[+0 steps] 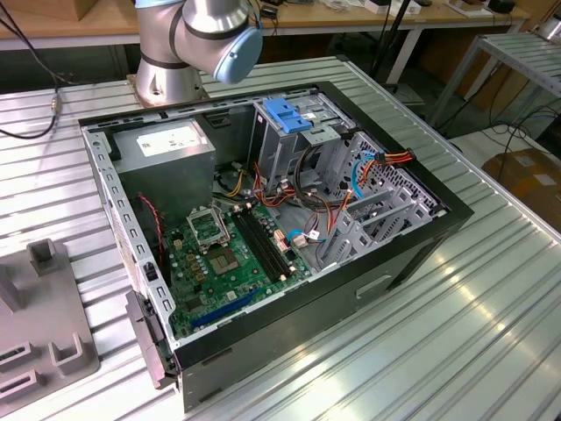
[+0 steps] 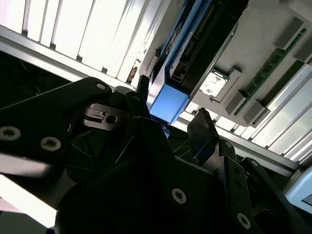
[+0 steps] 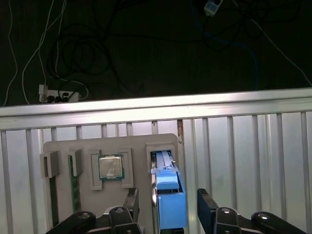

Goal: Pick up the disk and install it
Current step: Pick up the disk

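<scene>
The disk [image 3: 168,195] stands on edge in a slot of a grey holder plate [image 3: 141,146], its bright blue caddy end toward the camera. In the second wrist view the disk [image 2: 192,48] shows its dark edge and connector above that blue end. My gripper [image 3: 169,207] is open, with one black finger [image 3: 131,200] on each side of the blue caddy and a gap on both sides. The second wrist view shows my gripper [image 2: 170,114] the same way, straddling the blue end without touching it.
The holder plate also carries a processor chip [image 3: 111,167] and memory sticks [image 3: 74,183]. An open computer case [image 1: 263,219] lies on the slatted metal table [image 1: 456,316], with a grey drive cage topped by a blue bracket [image 1: 294,118]. The arm's base [image 1: 175,53] stands behind the case.
</scene>
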Controlling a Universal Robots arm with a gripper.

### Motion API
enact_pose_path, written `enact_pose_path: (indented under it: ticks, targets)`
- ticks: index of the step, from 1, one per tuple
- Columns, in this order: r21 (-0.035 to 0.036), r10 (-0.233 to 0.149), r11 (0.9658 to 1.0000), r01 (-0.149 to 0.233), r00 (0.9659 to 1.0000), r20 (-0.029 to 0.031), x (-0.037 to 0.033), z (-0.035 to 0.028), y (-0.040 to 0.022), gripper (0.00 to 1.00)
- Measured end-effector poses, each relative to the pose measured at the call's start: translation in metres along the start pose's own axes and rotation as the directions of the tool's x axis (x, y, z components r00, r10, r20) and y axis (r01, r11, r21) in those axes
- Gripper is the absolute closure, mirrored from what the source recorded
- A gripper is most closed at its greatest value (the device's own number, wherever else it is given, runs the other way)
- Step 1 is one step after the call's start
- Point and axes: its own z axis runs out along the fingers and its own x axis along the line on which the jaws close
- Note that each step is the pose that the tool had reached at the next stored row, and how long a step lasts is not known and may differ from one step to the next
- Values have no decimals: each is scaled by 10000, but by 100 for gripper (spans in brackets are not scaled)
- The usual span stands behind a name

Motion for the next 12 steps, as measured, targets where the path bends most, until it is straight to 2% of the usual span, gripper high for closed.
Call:
enact_pose_path:
  ticks: [7,9,12]
  targets:
    - [2,-191,9998,191,9998,0,-1,158,3,42]
    - [1,-211,9998,211,9998,0,-1,197,3,55]
    - [0,-220,9998,220,9998,-1,-1,220,3,55]
